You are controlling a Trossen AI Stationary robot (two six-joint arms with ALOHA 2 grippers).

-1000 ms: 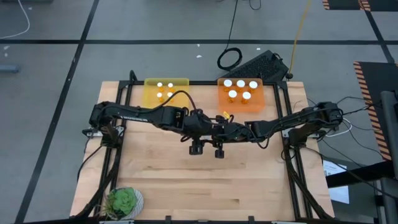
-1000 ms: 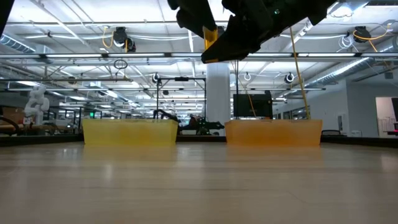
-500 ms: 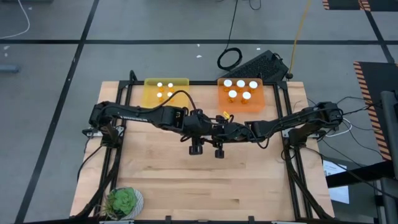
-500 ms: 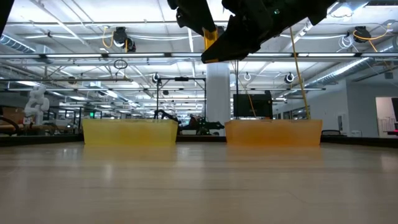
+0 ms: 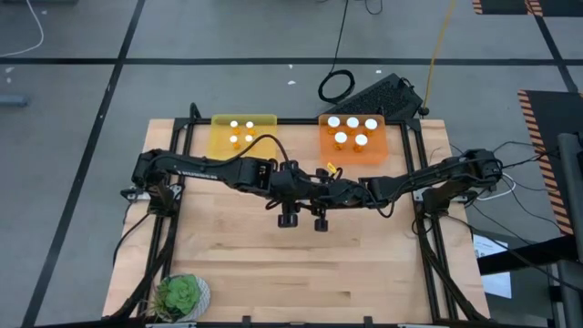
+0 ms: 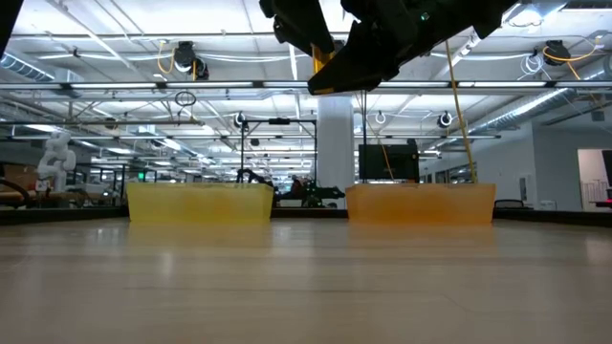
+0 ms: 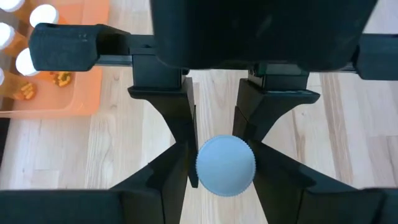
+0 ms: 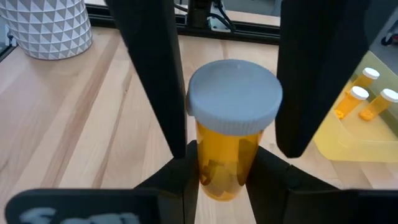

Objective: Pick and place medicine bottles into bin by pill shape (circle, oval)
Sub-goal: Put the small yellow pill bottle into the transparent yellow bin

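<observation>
Over the table's middle, both grippers' jaws grasp one medicine bottle (image 8: pixel 231 152) — light, rigid, slick plastic, best pinched on the amber body below the cap (image 7: pixel 225 166)

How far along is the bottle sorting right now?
Done: four bottles in the yellow bin, five in the orange bin. In hand: one bottle gripped by both the right pincer and left pincer mid-table. Left: binning it; no others visible.

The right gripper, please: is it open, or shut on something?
Shut: the right gripper clamps an amber bottle between its fingers, white cap on.
</observation>
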